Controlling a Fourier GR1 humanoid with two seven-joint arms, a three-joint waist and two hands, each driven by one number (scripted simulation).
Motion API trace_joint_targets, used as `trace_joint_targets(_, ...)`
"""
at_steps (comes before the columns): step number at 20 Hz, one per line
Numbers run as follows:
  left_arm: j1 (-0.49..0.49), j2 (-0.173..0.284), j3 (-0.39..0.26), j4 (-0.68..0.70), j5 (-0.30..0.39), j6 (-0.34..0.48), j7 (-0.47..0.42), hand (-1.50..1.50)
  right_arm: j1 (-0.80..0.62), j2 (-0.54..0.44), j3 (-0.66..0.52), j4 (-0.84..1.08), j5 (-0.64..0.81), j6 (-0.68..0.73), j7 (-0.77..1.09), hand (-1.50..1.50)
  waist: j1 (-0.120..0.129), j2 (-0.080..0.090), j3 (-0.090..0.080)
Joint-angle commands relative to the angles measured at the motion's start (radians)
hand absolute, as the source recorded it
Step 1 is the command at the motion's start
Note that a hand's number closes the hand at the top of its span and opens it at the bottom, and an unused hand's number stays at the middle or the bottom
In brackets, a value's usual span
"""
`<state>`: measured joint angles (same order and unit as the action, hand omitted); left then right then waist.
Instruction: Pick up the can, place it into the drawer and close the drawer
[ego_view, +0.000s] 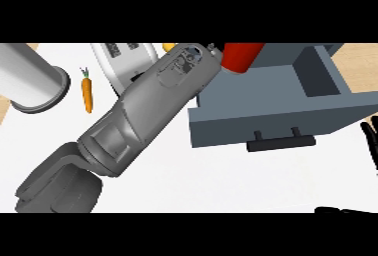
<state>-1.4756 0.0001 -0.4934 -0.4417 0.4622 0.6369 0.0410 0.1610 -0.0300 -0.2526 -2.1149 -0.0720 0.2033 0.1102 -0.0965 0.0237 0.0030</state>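
Nearest, black fingers of the right hand (369, 145) are resting straight at the right edge. The grey left forearm (140, 120) is stretching across, its hand hidden, so its grip is impossible to tell. Beyond, the red cylindrical can (240, 56) is showing over the open grey box-shaped drawer (266, 107); lowering and releasing comes next, by my reckoning.

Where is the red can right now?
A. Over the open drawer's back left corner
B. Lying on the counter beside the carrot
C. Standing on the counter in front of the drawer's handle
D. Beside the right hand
A: the red can shows at the end of the left forearm, over the open grey drawer's back left corner, far from the carrot.
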Motion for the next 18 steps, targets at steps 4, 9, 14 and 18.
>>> trace_joint_targets(4,-0.006,0.0,-0.056,0.073,0.022,-0.004,-0.053,1.5,-0.058,0.009,0.012,0.022,0.015,-0.029,0.008,-1.5,-0.009,0.005,0.0)
trace_joint_targets(9,0.004,0.0,-0.094,0.094,0.031,0.0,-0.071,1.5,-0.034,-0.008,0.005,0.001,0.022,-0.014,0.004,-1.5,-0.014,0.006,0.0)
trace_joint_targets(14,0.039,0.0,-0.128,0.079,0.061,0.092,-0.072,-1.5,-0.117,-0.042,0.002,0.031,-0.003,-0.009,0.053,-1.5,-0.029,0.012,0.0)
trace_joint_targets(18,0.047,0.0,-0.139,0.094,0.07,0.112,-0.095,-1.5,-0.058,-0.025,0.008,-0.026,-0.005,-0.009,0.063,-1.5,-0.025,0.004,-0.001)
